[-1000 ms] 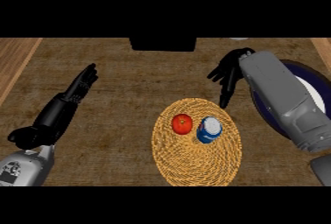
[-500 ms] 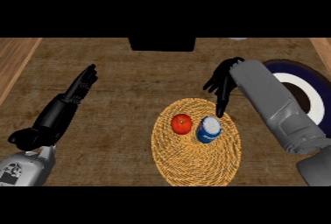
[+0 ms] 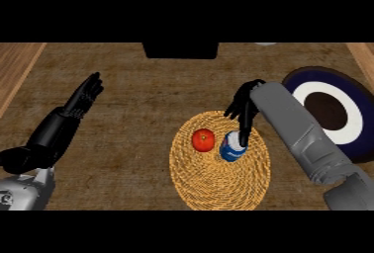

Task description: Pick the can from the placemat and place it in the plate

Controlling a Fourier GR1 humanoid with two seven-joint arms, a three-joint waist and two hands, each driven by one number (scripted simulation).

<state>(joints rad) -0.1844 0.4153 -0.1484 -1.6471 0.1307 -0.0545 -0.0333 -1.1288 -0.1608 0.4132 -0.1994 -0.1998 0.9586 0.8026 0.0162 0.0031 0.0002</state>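
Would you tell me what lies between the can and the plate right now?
In the head view, the grey forearm behind the right robot hand crosses between the can and the plate; under it, only the placemat edge and counter show.

Woven straw-like placemat [image 3: 219, 178], rough brown counter [image 3: 146, 99], glossy blue-and-white plate [image 3: 343, 94], smooth blue can [image 3: 233, 150], matt black fingers [image 3: 242, 126]

No text, brand or number can be read anywhere. The blue can [image 3: 232, 152] carries a pale patch on its side, and the left forearm [image 3: 27, 190] a small dark mark; both are illegible.
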